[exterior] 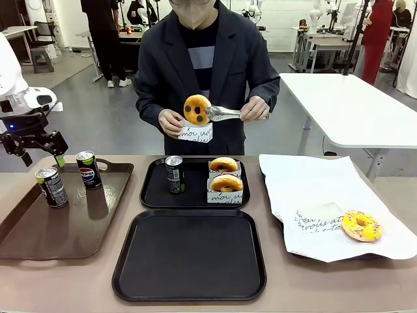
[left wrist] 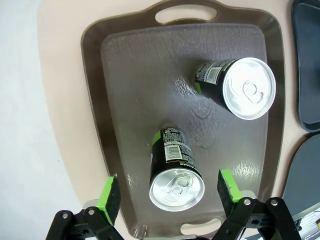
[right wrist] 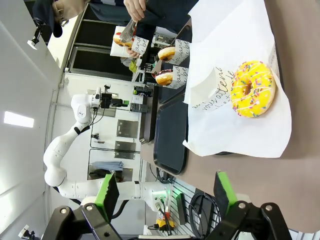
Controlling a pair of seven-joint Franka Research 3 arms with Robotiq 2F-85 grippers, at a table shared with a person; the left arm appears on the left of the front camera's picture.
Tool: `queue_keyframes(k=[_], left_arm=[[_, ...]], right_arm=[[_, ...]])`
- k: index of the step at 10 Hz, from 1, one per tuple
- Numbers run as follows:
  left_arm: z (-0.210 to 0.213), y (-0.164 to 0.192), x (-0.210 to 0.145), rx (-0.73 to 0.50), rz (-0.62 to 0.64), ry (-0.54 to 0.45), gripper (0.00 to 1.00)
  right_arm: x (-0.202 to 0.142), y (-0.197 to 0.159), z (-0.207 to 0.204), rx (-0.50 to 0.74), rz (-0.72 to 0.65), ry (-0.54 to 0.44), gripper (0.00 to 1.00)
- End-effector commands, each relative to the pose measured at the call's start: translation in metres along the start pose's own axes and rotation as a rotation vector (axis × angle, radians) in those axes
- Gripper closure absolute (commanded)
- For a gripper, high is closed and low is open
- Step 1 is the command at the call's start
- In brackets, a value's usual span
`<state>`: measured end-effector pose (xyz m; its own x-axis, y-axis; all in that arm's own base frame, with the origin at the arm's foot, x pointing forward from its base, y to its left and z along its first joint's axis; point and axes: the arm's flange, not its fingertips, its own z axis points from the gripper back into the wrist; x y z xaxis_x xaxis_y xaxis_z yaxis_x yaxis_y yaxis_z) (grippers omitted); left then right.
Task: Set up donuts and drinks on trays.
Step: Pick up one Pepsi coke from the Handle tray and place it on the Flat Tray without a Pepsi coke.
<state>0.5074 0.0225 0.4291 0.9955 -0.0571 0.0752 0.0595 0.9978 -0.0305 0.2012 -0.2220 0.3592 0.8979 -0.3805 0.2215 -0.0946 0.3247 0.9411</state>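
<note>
On the far black tray (exterior: 153,195) stand a dark can (exterior: 174,174) and two sleeved donuts (exterior: 223,165) (exterior: 227,184). The near black tray (exterior: 189,257) is bare. A person holds a chocolate-dotted donut (exterior: 197,109) in tongs over a paper sleeve (exterior: 195,132). A yellow sprinkled donut (exterior: 361,225) (right wrist: 253,89) lies on white paper at the right. My left gripper (exterior: 43,158) (left wrist: 169,192) hangs open above a black-and-green can (exterior: 52,187) (left wrist: 176,186), not touching it. My right gripper (right wrist: 166,190) is open and holds nothing, some way from the yellow donut.
A long brown tray (exterior: 39,235) (left wrist: 135,75) with handle cut-outs at the left carries that can and a second dark can (exterior: 88,169) (left wrist: 248,87) with a Pepsi logo. An empty printed sleeve (exterior: 316,218) (right wrist: 212,87) lies beside the yellow donut.
</note>
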Motion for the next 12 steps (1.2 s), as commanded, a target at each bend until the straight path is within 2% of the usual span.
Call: queue_keyframes(k=[1,12], left_arm=[[-0.012,0.005,-0.007,0.010,-0.024,0.005,0.00],[-0.059,-0.010,-0.015,0.057,-0.030,0.027,0.00]], right_arm=[[-0.001,0.000,0.000,0.011,0.014,-0.005,0.00],[-0.001,0.000,0.000,0.011,0.014,-0.005,0.00]])
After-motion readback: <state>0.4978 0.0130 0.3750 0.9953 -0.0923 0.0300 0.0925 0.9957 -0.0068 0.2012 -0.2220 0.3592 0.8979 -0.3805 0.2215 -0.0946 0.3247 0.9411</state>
